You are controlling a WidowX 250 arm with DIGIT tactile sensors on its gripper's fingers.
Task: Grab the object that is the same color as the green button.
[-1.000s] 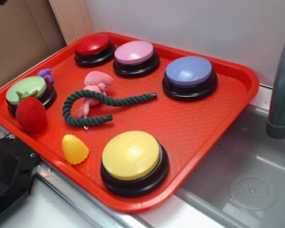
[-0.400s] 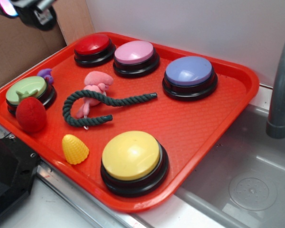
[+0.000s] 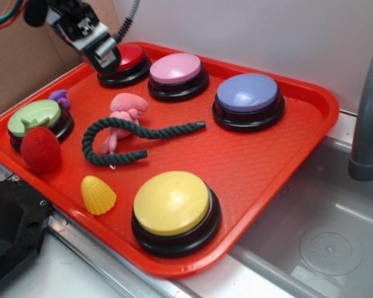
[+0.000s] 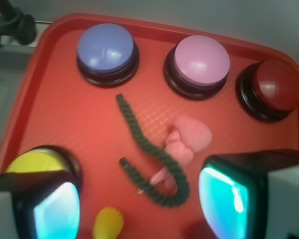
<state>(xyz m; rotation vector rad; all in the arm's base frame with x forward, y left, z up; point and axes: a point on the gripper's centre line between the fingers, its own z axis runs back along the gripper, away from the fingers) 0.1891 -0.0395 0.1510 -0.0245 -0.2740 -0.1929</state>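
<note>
Approach step. Tool (image 3: 102, 56) high over rope and plush, jaws wide apart, nothing held. Green rope (image 4: 157, 157) below tool, curled across pink plush (image 4: 187, 142), between jaws' line. Next: descend straight, close on rope only.

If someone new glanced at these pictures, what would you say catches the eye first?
The bright red tray filled with big dome buttons, above all the yellow button at its near edge. In the middle, a dark green rope curls over a pink plush toy. The gripper hangs above the rope and plush, jaws apart.
</note>
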